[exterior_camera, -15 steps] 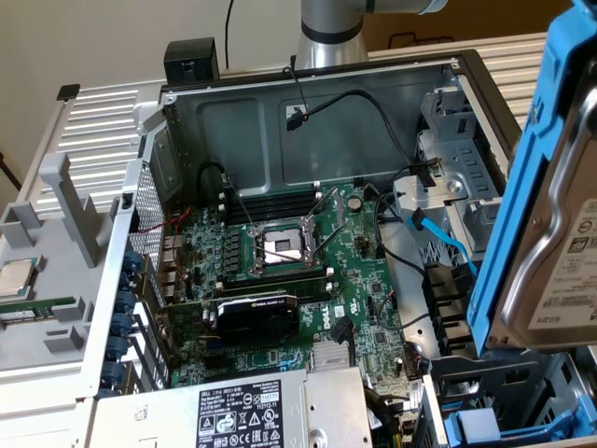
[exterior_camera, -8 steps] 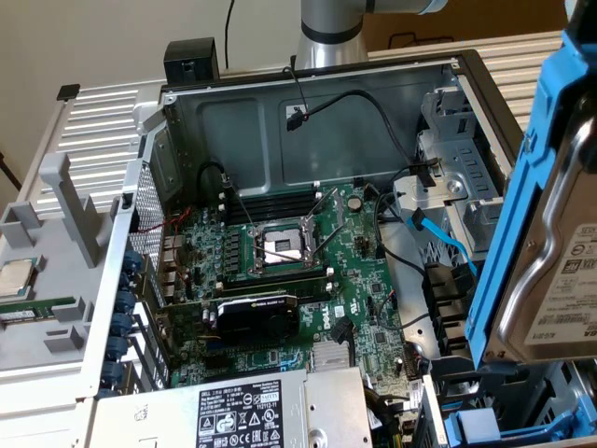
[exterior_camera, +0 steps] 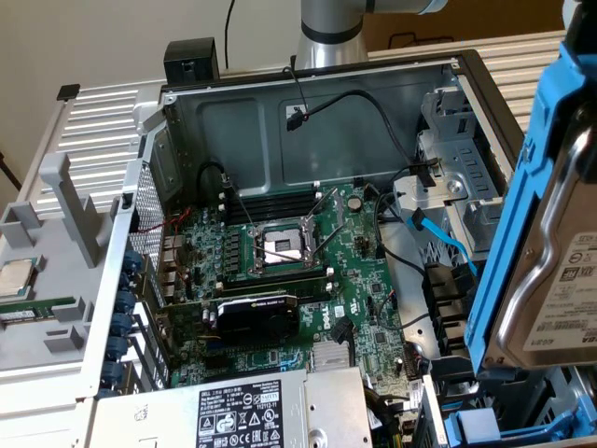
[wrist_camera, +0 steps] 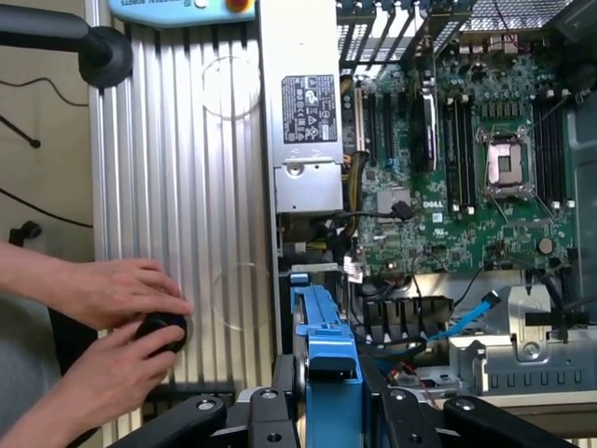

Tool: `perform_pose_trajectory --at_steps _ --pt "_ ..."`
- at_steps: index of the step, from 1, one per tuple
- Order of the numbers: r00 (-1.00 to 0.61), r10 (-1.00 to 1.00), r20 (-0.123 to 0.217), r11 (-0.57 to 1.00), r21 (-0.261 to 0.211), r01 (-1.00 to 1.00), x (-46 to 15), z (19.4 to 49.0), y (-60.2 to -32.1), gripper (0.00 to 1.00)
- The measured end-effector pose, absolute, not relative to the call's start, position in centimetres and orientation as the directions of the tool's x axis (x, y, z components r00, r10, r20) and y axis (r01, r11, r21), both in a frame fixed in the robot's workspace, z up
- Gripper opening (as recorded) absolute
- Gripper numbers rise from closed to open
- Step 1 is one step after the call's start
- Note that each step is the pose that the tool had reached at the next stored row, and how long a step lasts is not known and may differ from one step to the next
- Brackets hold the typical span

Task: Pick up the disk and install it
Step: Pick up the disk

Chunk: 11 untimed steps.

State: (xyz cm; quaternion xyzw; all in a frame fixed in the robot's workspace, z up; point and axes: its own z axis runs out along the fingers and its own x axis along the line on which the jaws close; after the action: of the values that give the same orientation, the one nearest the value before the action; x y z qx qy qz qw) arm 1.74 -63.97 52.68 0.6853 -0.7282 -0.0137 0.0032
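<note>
Blue plastic carrier around silver metal: the disk (exterior_camera: 560, 271), clamped in the claw (wrist_camera: 331, 415), with the claw fingers (wrist_camera: 266, 411) closed on the carrier's two sides. Edge-on from the wrist view, blue frame running away from the claw toward the open PC case (exterior_camera: 308, 84). At the exterior view's right, nearest the camera, standing tilted, white label (exterior_camera: 576, 280) facing out. Not seated in anything; overlapping the case's right wall, with the drive cage (exterior_camera: 457, 159) behind it.

Inside the case:
- motherboard (exterior_camera: 359, 252) flat on the bottom
- open CPU socket (exterior_camera: 280, 247) about mid-board
- black graphics card (exterior_camera: 256, 313) just nearer than the socket
- grey power supply (exterior_camera: 242, 411) with a printed label at the near edge
- blue data cable (exterior_camera: 438, 238) trailing from the board side toward the cage
- black cable (exterior_camera: 345, 98) hanging across the far wall

Exterior view's left, outside the case: grey tray (exterior_camera: 56, 280) on the ribbed metal desk (exterior_camera: 93, 121), with a small square CPU chip (exterior_camera: 14, 277) and a green memory stick (exterior_camera: 37, 306) lying in it.

Wrist view: a person's hands (wrist_camera: 121, 289) over the ribbed desk beside the case, wrapped around a small black round thing (wrist_camera: 160, 331). Well apart from claw and disk.
</note>
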Motion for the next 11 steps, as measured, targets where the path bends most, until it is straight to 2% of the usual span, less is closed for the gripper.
perform_pose_trajectory --at_steps 11 --pt "-0.061 -0.998 -0.005 0.061 0.024 -0.998 1.74 52.08 -63.98 0.36"
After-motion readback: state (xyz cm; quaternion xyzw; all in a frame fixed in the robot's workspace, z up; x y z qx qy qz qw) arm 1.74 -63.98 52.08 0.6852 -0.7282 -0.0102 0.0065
